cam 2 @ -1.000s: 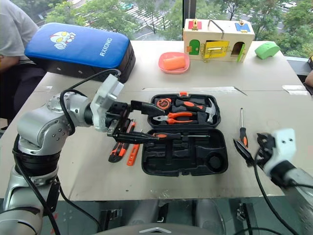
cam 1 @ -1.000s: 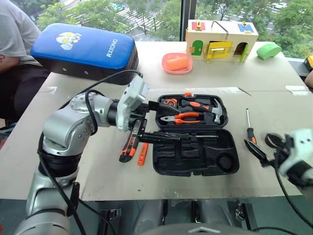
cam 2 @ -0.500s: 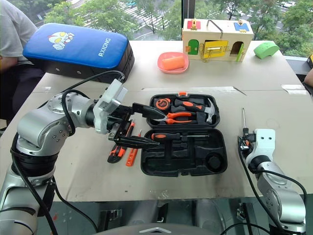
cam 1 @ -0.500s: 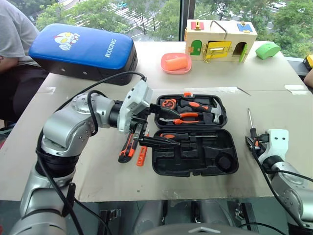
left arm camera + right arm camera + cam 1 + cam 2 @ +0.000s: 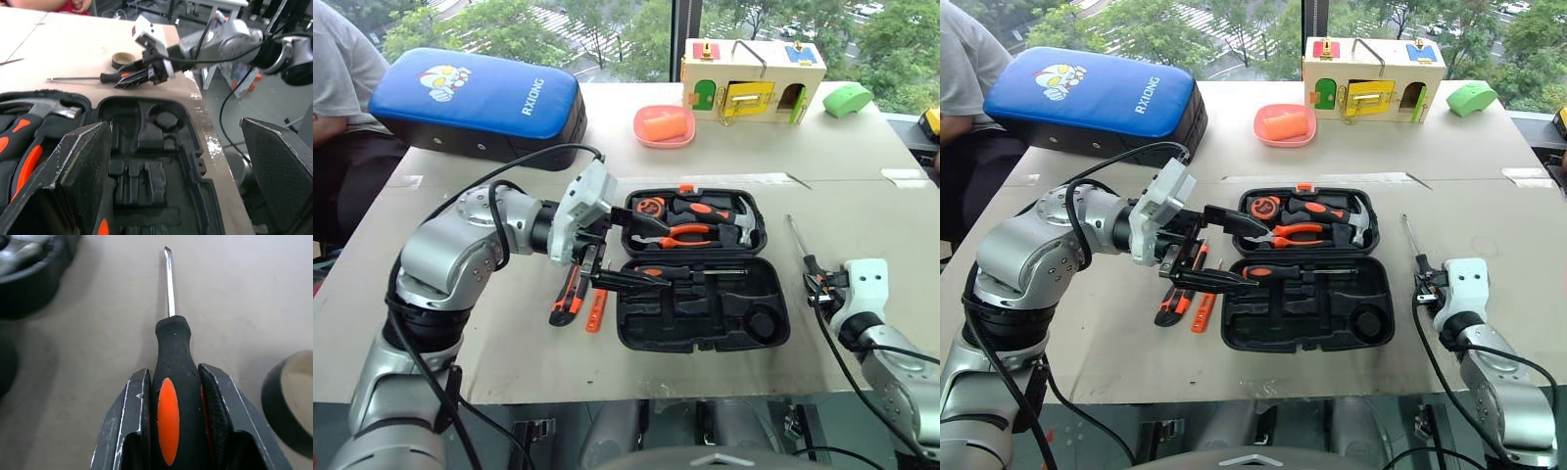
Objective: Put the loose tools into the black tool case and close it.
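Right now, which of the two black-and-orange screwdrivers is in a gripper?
The screwdriver right of the tool case, on the table; the right gripper pinches its handle. The other screwdriver lies inside the case.

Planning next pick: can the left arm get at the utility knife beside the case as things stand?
Probably yes: the left gripper hangs open right by the utility knife, which lies uncovered on the table left of the tool case.

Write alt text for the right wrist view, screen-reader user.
The right gripper has its two black fingers closed on the black-and-orange handle of a screwdriver, whose metal shaft points away over the bare table. Part of a small black tape roll lies beside it, apart from it.
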{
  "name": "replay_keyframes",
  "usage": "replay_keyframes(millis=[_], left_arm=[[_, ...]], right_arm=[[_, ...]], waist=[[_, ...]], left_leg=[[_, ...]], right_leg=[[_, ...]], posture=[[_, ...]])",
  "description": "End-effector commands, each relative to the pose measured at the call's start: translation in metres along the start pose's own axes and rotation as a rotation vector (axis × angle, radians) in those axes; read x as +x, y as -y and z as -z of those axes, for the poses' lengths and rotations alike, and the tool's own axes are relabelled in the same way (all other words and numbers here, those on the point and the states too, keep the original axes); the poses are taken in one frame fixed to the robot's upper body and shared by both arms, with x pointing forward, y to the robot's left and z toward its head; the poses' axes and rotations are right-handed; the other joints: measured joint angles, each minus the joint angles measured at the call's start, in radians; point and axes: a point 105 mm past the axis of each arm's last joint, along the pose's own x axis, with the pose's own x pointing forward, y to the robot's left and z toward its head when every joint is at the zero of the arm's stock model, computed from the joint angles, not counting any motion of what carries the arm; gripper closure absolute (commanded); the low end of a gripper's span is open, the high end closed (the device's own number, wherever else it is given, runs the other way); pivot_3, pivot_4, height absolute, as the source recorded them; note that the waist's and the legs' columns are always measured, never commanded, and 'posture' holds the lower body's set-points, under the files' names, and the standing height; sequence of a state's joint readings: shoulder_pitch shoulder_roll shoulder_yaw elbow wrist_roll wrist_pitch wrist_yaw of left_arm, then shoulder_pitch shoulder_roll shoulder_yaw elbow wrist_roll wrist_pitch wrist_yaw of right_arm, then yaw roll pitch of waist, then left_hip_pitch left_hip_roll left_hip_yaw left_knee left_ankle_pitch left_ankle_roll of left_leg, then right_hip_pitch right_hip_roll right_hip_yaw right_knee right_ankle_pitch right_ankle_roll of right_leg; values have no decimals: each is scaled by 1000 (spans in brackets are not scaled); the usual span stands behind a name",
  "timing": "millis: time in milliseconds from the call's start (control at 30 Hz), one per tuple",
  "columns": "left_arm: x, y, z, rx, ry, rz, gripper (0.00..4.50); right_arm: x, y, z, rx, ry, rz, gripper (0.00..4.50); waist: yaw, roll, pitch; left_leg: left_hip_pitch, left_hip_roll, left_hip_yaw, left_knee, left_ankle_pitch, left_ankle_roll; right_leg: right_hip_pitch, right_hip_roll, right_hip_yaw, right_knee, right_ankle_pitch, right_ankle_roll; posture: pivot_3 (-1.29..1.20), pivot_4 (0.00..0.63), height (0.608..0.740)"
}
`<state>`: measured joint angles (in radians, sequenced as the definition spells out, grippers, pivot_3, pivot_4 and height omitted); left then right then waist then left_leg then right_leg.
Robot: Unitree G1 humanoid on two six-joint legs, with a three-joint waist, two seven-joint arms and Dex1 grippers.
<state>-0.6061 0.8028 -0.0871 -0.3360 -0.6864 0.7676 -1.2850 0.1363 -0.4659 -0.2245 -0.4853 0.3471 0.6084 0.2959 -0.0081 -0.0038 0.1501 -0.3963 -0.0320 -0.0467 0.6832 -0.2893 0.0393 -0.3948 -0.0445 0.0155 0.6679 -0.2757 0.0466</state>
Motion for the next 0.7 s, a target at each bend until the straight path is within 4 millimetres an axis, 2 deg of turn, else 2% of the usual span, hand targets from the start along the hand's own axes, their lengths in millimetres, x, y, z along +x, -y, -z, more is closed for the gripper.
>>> replay_keyframes(millis=[33, 100, 200, 300, 467, 700], left_arm=[[-9, 4, 8, 7, -41, -5, 0], [-14, 10, 17, -5, -80, 7, 0], [-20, 17, 28, -22, -122, 9, 0], [-25, 20, 34, -17, -149, -7, 0], [-31, 24, 39, -12, -171, -47, 0], [-34, 25, 42, -14, -166, -83, 0]], right_arm=[[-8, -23, -66, -180, 200, -306, 3918], [-11, -44, -80, -314, 198, -567, 3918], [-14, -71, -77, -500, 112, -932, 3918], [-7, -84, -71, -577, 63, -1100, 3918], [7, -93, -56, -662, -2, -1189, 3918], [18, -94, -52, -706, -24, -1180, 3918]], waist=[[-7, 1, 1], [-12, 1, 1], [-11, 1, 1], [-2, -1, 2], [4, -3, 4], [-1, -2, 4]], left_leg=[[0, 0, 0, 0, 0, 0], [1, 1, 0, 0, 0, 0], [1, 2, -2, -3, -1, 1], [-1, 2, -4, -4, -1, 1], [-3, 0, -4, 0, -1, 1], [-3, 0, -4, 0, -1, 1]], right_leg=[[0, 0, 0, 0, 0, 0], [0, 0, 0, 0, 0, 0], [-1, 0, 0, -2, 0, 0], [0, -1, -3, -4, 0, -1], [0, -5, -3, -4, 0, 0], [-1, -5, -3, -3, 0, 0]], posture=[[0, 150, 735], [0, 150, 735], [0, 150, 735], [0, 150, 735], [0, 150, 735], [0, 150, 735]])
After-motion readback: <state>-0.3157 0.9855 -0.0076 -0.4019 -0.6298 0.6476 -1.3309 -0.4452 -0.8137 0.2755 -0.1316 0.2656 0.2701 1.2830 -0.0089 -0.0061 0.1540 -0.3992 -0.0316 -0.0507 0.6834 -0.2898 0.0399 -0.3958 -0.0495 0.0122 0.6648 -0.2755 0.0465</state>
